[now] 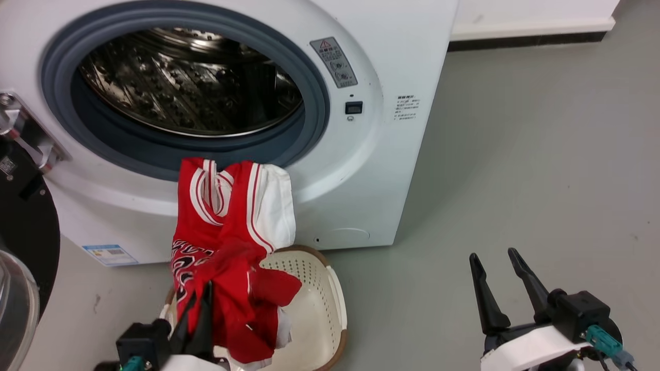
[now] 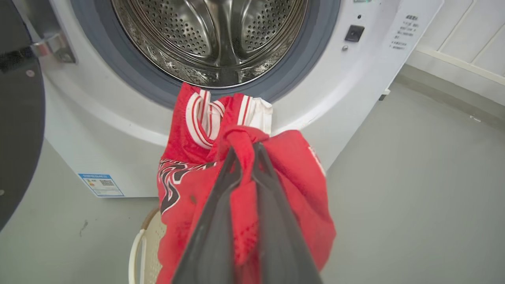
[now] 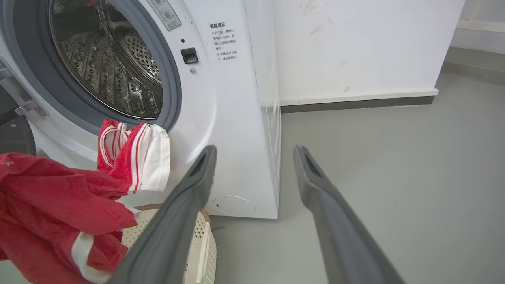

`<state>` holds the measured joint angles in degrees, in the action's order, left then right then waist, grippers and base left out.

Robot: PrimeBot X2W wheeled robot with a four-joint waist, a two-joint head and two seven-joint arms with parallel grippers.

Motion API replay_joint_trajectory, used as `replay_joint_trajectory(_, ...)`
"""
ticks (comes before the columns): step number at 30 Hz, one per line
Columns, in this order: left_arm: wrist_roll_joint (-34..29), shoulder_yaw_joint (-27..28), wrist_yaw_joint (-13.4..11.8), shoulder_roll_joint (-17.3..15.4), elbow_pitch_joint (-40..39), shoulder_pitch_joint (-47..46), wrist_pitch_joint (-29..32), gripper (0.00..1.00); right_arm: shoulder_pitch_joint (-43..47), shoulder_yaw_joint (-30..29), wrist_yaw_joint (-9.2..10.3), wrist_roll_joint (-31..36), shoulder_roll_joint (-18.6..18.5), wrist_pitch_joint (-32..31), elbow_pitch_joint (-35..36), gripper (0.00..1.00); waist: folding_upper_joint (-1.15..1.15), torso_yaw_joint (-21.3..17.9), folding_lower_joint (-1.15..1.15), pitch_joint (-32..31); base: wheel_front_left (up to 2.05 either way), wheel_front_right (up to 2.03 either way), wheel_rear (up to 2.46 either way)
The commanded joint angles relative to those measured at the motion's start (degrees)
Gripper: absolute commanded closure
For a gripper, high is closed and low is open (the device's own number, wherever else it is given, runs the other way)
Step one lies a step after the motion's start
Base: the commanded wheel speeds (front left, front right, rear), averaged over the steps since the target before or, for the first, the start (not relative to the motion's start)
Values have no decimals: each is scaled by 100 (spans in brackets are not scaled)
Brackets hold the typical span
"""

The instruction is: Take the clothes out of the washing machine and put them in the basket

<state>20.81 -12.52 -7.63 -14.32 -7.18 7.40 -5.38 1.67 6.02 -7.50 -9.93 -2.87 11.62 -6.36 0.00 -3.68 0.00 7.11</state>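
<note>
Head view: left gripper (image 1: 202, 292) pinched shut on the red clothes (image 1: 227, 226), which hang from the washing machine (image 1: 371, 170) porthole lip (image 1: 129, 149) down over the basket (image 1: 322, 304); right gripper (image 1: 497, 268) empty, fingers wide.
Left wrist: fingers clamp a red fold; drum (image 2: 213, 35) looks empty.
Right wrist: white-trimmed end draped on the lip.
Imo pull back & up to free that end, then lower into basket before letting go.

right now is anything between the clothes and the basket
Nothing visible blocks the way. The clothes, shut in the left end effector, hang over the open basket. Their top end is draped on the porthole rim of the washing machine, so it may drag as they come down.
</note>
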Motion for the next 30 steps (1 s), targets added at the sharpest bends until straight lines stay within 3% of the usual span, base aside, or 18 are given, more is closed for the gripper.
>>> replay_joint_trajectory(1, 51, -28, 53, 56, 222, 23, -119, 100, -137, 26, 2, -23, -1, 41, 9, 0, 0, -12, 0, 223, 0, 0, 0)
replay_joint_trajectory(8, 183, -108, 336, 258, 1506, -402, -646, 100, -461, 104, 2, -40, -1, 112, 24, 0, 0, -95, 0, 893, 0, 0, 0)
replay_joint_trajectory(14, 249, 147, 572, 293, 2532, -1243, -927, 100, -763, 176, 2, -32, 0, 182, 125, 0, 0, -220, 0, 1687, 0, 0, 0)
replay_joint_trajectory(24, 50, 1079, 890, 74, 3824, -2789, -991, 100, -1202, 373, 2, -171, 1, 306, 301, 0, 0, -674, 0, 2953, 0, 0, 0)
replay_joint_trajectory(30, -221, 1333, 1133, -26, 4609, -3422, -983, 100, -1413, 534, 2, -311, 2, 352, 308, 0, 0, -920, 0, 3567, 0, 0, 0)
